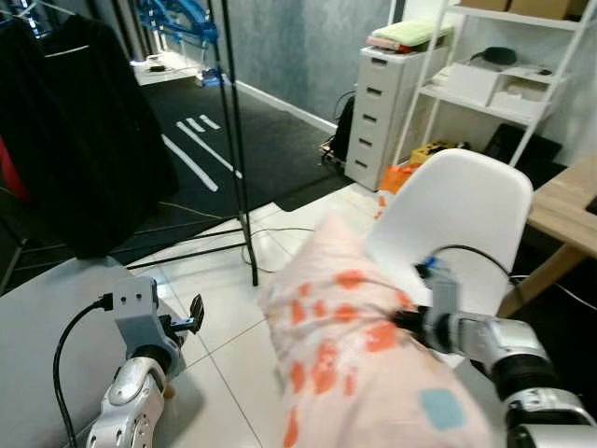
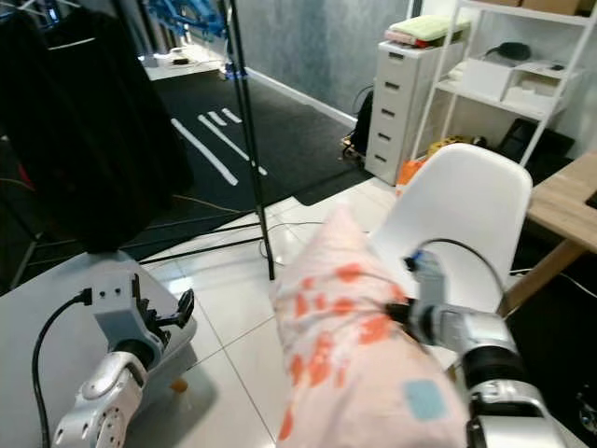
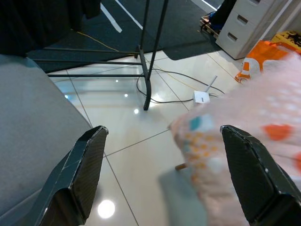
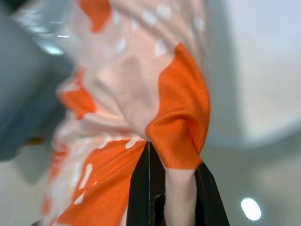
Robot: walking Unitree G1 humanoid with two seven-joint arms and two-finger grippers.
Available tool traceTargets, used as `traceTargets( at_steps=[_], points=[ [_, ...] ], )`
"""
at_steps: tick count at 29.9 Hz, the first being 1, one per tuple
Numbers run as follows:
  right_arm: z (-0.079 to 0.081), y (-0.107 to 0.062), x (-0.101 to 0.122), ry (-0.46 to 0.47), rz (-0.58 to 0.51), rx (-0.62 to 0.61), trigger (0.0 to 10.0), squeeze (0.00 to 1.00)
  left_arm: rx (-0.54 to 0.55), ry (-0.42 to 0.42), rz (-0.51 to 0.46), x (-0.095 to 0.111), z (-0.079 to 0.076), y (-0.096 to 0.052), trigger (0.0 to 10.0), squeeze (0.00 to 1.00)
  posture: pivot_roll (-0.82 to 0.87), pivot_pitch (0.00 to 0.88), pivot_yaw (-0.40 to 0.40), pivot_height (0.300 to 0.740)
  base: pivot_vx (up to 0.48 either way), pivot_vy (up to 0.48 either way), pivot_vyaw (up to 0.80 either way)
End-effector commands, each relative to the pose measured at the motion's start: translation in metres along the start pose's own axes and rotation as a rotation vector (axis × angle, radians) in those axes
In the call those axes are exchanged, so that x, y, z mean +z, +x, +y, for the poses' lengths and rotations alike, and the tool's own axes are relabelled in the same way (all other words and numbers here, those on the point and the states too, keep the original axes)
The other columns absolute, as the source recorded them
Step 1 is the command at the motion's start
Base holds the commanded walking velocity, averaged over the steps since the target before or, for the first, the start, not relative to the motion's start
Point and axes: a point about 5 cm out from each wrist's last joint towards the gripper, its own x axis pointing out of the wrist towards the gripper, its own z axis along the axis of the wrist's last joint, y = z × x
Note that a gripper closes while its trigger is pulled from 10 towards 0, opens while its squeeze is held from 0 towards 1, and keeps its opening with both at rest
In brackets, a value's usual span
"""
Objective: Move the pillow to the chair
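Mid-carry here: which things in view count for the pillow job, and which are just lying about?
For the job: pillow, pinched in the right gripper; white chair; left gripper, open and free.

Lying about: clothes rack, black garment, drawer unit, white shelf, wooden table.

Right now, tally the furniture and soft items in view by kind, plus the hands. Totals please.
Pink pillow with orange patches: 1
White plastic shell chair: 1
White drawer unit: 1
White shelving rack: 1
Black metal clothes rack: 1
Wooden table: 1
Robot hands: 2, left hand open, right hand shut on the pillow
Total of these: 8
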Motion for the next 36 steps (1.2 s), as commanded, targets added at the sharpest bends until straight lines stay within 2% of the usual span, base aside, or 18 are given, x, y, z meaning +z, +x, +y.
traceTargets(
  at_steps=[1, 3, 4, 7, 11, 13, 15, 21, 24, 36],
  points=[
    [-0.016, -0.007, 0.010, 0.006, -0.053, -0.117, 10.0, 0.00, -0.003, -0.016, 0.010, -0.001, 0.001, 0.000, 10.0, 0.00, -0.18, 0.024, -0.004, 0.740, 0.000, 0.000, 0.00],
    [-0.025, -0.009, 0.009, 0.015, -0.064, -0.188, 10.0, 0.00, -0.002, -0.016, 0.008, 0.000, 0.002, 0.000, 10.0, 0.00, -0.18, 0.026, -0.002, 0.740, 0.000, 0.000, 0.00],
    [-0.025, -0.009, 0.009, 0.015, -0.064, -0.188, 10.0, 0.00, -0.002, -0.016, 0.008, 0.000, 0.002, 0.000, 10.0, 0.00, -0.18, 0.026, -0.002, 0.740, 0.000, 0.000, 0.00],
    [-0.039, -0.016, 0.015, 0.033, -0.120, -0.280, 10.0, 0.00, -0.001, -0.010, 0.005, 0.001, 0.003, -0.001, 10.0, 0.00, -0.18, 0.026, -0.002, 0.740, 0.000, 0.000, 0.00],
    [-0.039, -0.016, 0.015, 0.033, -0.120, -0.280, 10.0, 0.00, -0.001, -0.010, 0.005, 0.001, 0.003, -0.001, 10.0, 0.00, -0.18, 0.026, -0.002, 0.740, 0.000, 0.000, 0.00],
    [-0.042, -0.019, 0.022, 0.044, -0.153, -0.295, 10.0, 0.00, -0.004, -0.005, 0.003, 0.002, 0.003, -0.001, 10.0, 0.00, -0.18, 0.030, -0.002, 0.740, 0.000, 0.000, 0.00],
    [-0.040, -0.019, 0.026, 0.044, -0.172, -0.278, 10.0, 0.00, -0.007, -0.004, 0.001, 0.002, 0.002, -0.001, 10.0, 0.00, -0.18, 0.031, -0.002, 0.740, 0.000, 0.000, 0.00],
    [-0.014, -0.011, 0.036, 0.013, -0.231, -0.110, 10.0, 0.00, -0.002, -0.023, -0.005, 0.004, 0.000, 0.000, 10.0, 0.00, -0.18, 0.034, -0.002, 0.740, 0.000, 0.000, 0.00],
    [-0.010, -0.009, 0.036, 0.002, -0.229, -0.086, 10.0, 0.00, 0.001, -0.024, -0.007, 0.004, 0.001, 0.000, 10.0, 0.00, -0.18, 0.034, -0.002, 0.740, 0.000, 0.000, -0.25],
    [-0.010, -0.007, 0.031, -0.002, -0.201, -0.089, 10.0, 0.00, 0.006, -0.033, -0.025, 0.010, 0.004, 0.001, 10.0, 0.00, -0.18, 0.038, 0.002, 0.740, 0.000, 0.000, -0.67]
  ],
)
